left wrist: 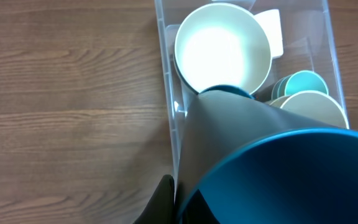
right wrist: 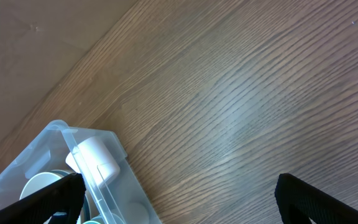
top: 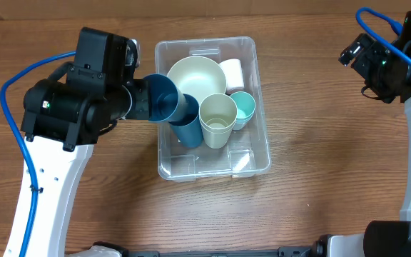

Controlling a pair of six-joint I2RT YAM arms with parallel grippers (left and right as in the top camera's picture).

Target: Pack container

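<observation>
The clear container [top: 257, 153] sits mid-table and holds a cream bowl [top: 197, 77], a white cup [top: 232, 71], a teal cup [top: 244, 106], a cream cup [top: 217, 118] and a dark blue cup [top: 188, 130]. My left gripper [top: 147, 100] is shut on the rim of a blue cup [top: 164, 96], held tilted over the container's left wall. In the left wrist view the blue cup [left wrist: 291, 180] fills the foreground, pinched by my left gripper [left wrist: 180, 202] above the bowl [left wrist: 222, 56] and the container's wall [left wrist: 166, 81]. My right gripper [top: 359, 53] is open and empty at the far right.
The right wrist view shows my right gripper [right wrist: 179, 205] over bare wood, with the container's corner [right wrist: 61, 134] and the white cup [right wrist: 95, 155] at the lower left. Wooden table [top: 320, 178] surrounds the container. Blue cables hang by both arms.
</observation>
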